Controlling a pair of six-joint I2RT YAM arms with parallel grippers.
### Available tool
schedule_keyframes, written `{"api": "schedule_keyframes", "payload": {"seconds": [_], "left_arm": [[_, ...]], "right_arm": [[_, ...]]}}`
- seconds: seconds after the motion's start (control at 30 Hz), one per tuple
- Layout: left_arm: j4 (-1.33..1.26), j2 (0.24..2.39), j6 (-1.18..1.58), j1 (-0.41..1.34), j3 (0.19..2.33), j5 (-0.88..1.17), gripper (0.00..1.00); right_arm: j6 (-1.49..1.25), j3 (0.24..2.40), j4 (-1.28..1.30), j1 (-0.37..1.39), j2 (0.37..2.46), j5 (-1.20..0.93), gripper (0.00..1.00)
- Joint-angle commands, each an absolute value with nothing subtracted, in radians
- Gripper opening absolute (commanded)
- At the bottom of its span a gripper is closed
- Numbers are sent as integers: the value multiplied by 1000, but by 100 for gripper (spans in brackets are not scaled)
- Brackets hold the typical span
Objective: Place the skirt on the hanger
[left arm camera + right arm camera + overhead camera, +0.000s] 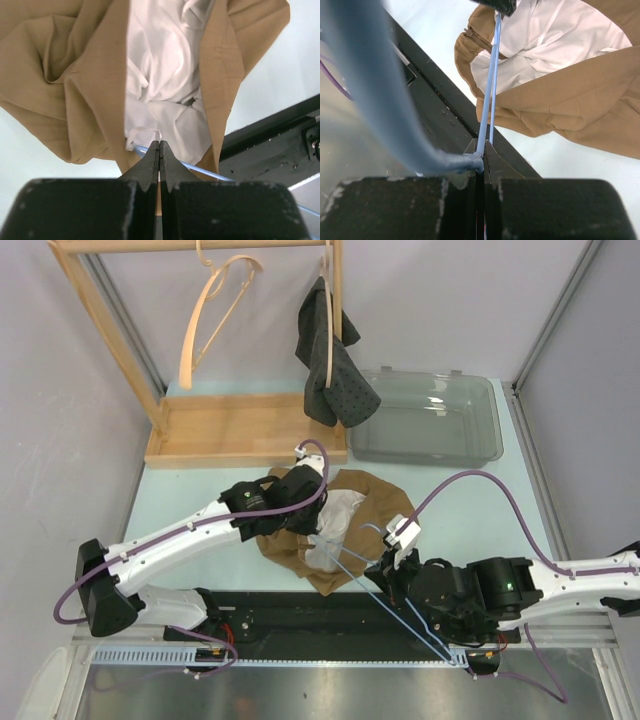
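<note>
The skirt lies crumpled on the surface between the two arms, its tan cloth fallen open so that the white lining faces up. The blue wire hanger lies slanted, one end on the open skirt and the other out over the black strip at the near edge. That placing looks deliberate: with the waist spread and the lining bared, the wire can be worked into or across the opening while one arm steadies each part. The right claw is clenched on the hanger where two thin wires meet a thicker blue part close to the lens, probably the hook, and the wires run from the pinch straight to the skirt. This likely lets the arm steer the far end without touching cloth. The left claw is clenched tight over the skirt, its tips meeting just where a fold of lining and the blue wire cross. Whether it pinches the cloth, the wire or both cannot be told. Judged from this, the skirt is not yet on the hanger
</note>
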State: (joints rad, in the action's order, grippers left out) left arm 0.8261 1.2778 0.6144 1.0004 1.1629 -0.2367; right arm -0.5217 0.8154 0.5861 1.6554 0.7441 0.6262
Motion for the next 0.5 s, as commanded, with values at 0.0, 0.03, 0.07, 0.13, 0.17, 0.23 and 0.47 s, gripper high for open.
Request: {"api": "schedule_keyframes", "payload": {"seconds": [0.0,0.03,0.07,0.13,0.17,0.23,0.47], "left_arm": [[807,1238,660,983,1160,-294,0],[805,1239,660,980,1160,-293,0],[804,1239,661,979,1161,-291,0],[802,1241,663,977,1160,-296,0],[805,1241,670,979,1158,-301,0],[802,1239,666,977,1155,-295,0],[810,1242,684,974,1160,-313,0]], "right_arm": [[-551,831,606,1683,735,666,0],[-554,831,610,1687,730,676,0],[-551,830,611,1700,729,683,0],[-539,831,600,1704,726,699,0],[-535,834,600,1704,724,703,0],[-537,842,603,1706,726,713,0],[-543,842,618,1717,716,738,0]]}}
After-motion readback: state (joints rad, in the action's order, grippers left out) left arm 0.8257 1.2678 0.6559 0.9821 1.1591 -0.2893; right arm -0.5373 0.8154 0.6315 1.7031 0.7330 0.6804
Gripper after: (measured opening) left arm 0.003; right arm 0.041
